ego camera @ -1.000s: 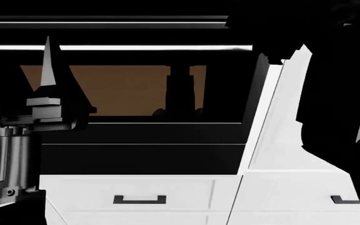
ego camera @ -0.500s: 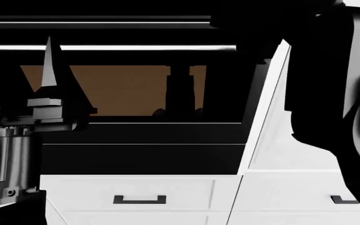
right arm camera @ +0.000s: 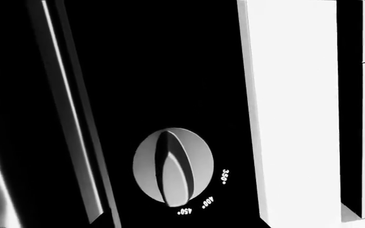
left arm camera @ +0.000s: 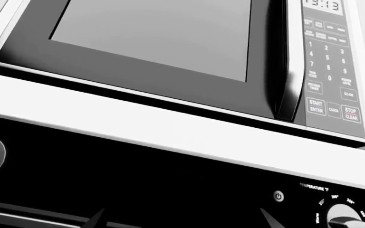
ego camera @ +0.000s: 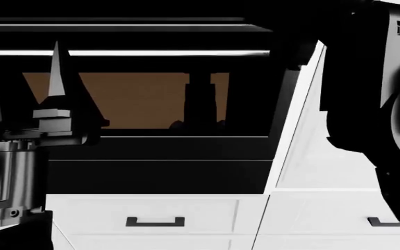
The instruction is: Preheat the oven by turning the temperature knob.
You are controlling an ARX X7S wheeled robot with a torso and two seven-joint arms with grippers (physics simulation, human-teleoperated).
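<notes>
while the temperature knob (right arm camera: 173,166) sits centred in the right wrist view, pale and round with a raised ridge across it, the reach is judged to be in its last stretch and no contact is seen yet. the knob is mounted on the black control panel of the oven (ego camera: 158,151), near that panel's right edge, with markings 350, 400 and 450 printed beside it. the right hand's fingertips are shown at the bottom edge of the right wrist view, set wide apart; the dark bulk of the right arm (ego camera: 366,94) is seen, raised toward the oven's upper right corner. for the step to go well, the ridge should be straddled squarely, the wrist kept in line with the knob's axis, and the turn made by rolling, not pushing sideways. the left hand (ego camera: 55,83) is held upright before the brown window, and its spread cannot be judged. in the left wrist view the same knob (left arm camera: 344,216) is seen low on the panel. beyond, a microwave (left arm camera: 169,52) is set above the oven, and white drawers (ego camera: 151,216) with black handles lie below.
</notes>
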